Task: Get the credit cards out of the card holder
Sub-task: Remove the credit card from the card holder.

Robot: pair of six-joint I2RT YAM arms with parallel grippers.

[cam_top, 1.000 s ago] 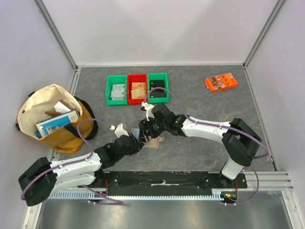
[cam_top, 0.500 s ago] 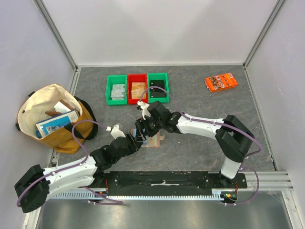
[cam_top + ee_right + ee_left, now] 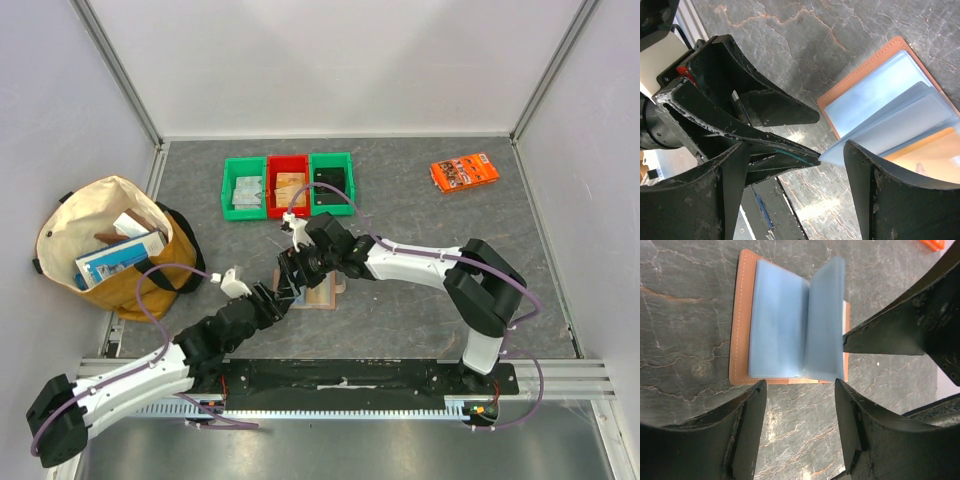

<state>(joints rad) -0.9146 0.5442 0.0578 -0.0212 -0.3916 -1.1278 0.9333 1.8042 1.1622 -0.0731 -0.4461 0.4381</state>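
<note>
1. Overhead on the grey table [image 3: 430, 235], the open card holder [image 3: 324, 292] lies just right of the left gripper [image 3: 279, 298] and just nearer than the right gripper [image 3: 297, 271].
2. Left wrist view: jaws spread and empty, the holder just beyond them, its spine running away from the fingers. One blue leaf [image 3: 825, 325] stands upright, a right fingertip [image 3: 855, 340] against it.
3. Right wrist view: jaws spread and empty, astride that leaf's corner. No credit cards show clearly.

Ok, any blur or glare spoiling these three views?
Left wrist: the card holder has its raised blue page smeared soft, while the table is crisp. Right wrist: glare washes out the holder at lower right. Top external: even light, sharp, no glare.
</note>
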